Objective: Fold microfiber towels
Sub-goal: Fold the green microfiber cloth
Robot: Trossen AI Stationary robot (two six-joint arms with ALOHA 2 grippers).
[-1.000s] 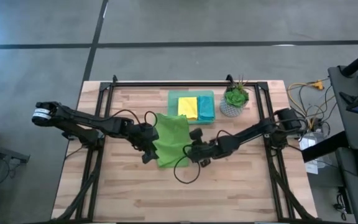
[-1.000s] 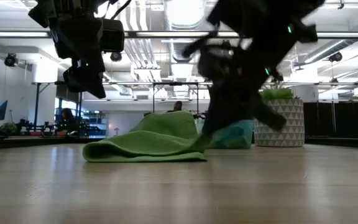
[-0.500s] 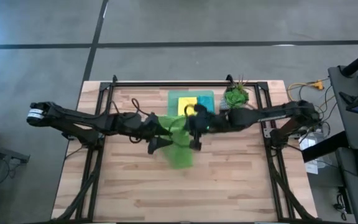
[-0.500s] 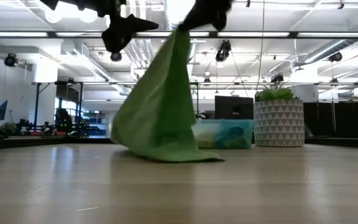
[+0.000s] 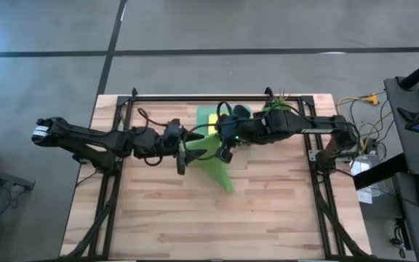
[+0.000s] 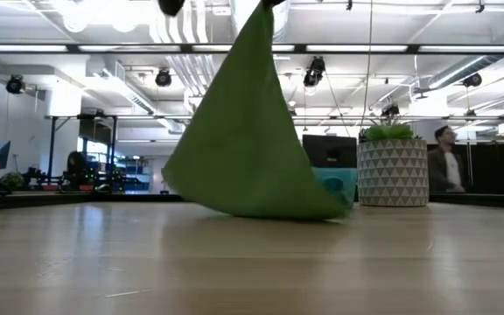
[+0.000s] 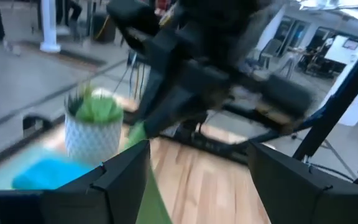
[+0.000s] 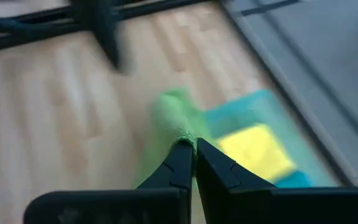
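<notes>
Lifted higher than before, the green towel [image 5: 217,166] hangs pinched in the right gripper [image 5: 224,154]; the left gripper [image 5: 181,157], just beside, is spread.

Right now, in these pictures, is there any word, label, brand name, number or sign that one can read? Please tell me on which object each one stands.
None can be read.
Green towel, yellow towel, teal towel: no tag or print shows.
Plant pot: only a triangle pattern, no letters.
Dark monitor in the room behind: nothing legible.
Right gripper, fingers shut on the green towel, and left gripper: no marking shows.
</notes>
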